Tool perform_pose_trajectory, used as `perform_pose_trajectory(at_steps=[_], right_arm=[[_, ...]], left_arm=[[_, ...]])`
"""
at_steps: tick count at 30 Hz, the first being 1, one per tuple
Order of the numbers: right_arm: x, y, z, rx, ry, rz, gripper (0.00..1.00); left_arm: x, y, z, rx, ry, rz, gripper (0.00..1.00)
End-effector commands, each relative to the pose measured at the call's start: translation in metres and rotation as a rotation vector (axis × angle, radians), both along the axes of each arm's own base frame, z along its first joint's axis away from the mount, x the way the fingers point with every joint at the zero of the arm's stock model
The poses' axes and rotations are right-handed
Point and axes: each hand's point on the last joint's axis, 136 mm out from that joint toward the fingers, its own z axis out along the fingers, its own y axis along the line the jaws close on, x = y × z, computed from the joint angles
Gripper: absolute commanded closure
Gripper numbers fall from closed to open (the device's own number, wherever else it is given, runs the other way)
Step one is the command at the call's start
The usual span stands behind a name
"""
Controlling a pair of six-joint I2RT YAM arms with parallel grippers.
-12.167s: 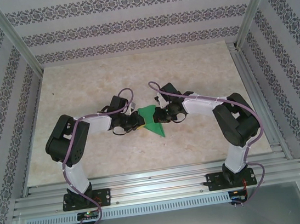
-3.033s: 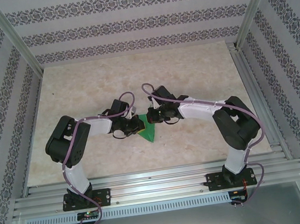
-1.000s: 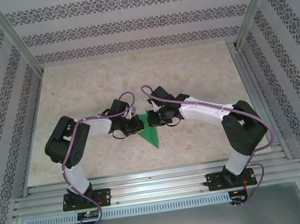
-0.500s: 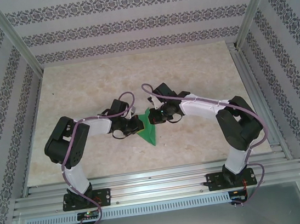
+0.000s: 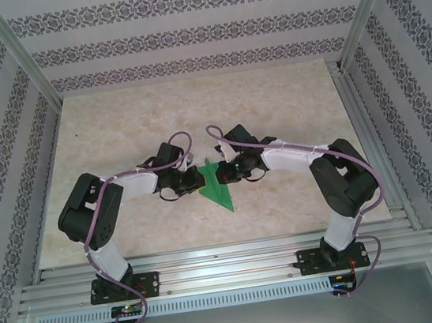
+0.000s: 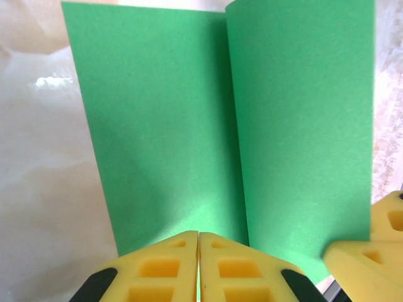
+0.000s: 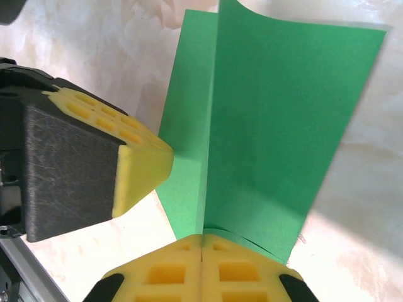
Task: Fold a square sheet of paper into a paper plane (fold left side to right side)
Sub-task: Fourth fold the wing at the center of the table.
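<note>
**Handling the Green Paper During the Side-to-Side Fold**

**Work area.** A pale marbled counter [image 5: 116, 127] is enclosed by patterned walls [image 5: 183, 34]. The green paper [image 5: 213, 187] lies midway between the counter's left and right edges and somewhat closer to the near edge. One pointed end faces the near edge.

**End effector state.** The left end effector [image 5: 193, 182] sits at the left side of the paper and the right end effector [image 5: 228, 173] at the right side. In each wrist view the yellow fingers [image 6: 164, 270] are pressed together with no gap. The paper runs into the seam between them, so both appear to be pinching an edge of the paper.

**Paper state.** In the wrist views one panel lies flat on the counter. A second panel stands up from a straight fold line, with a slight curl at its free edge.

**Handling properties (judged).**
- The paper is very light, thin and limp, so the raised panel will sag or flop if released.
- It takes a crease readily, and any accidental kink will likely stay.
- It is smooth underneath and can be expected to slide on the counter unless one side is pinned.
- It is easily torn or crumpled if the two arms pull against each other.

**Where to take hold.**
- Pinch shallowly at an outer edge or corner, away from the fold line.
- Keep one side held flat while the other carries its panel across.
- Match the edges before pressing the crease down.
</note>
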Motion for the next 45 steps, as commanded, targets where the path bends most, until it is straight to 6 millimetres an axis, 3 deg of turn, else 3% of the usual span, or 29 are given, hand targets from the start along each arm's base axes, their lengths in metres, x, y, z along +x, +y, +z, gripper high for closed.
perform_pose_trajectory(at_steps=[1, 13, 27, 45], right_arm=[[0.005, 0.004, 0.007, 0.037, -0.027, 0.013, 0.99], [0.007, 0.004, 0.003, 0.024, -0.024, 0.03, 0.98], [0.025, -0.01, -0.008, -0.039, -0.047, 0.04, 0.99], [0.03, -0.018, -0.024, -0.089, -0.036, 0.031, 0.99]], left_arm=[[-0.002, -0.001, 0.004, 0.011, -0.019, -0.02, 0.9], [0.006, -0.021, -0.006, 0.002, -0.003, -0.059, 0.9], [-0.014, 0.002, -0.049, 0.163, 0.068, -0.068, 0.91], [-0.015, 0.004, -0.05, 0.169, 0.067, -0.072, 0.91]])
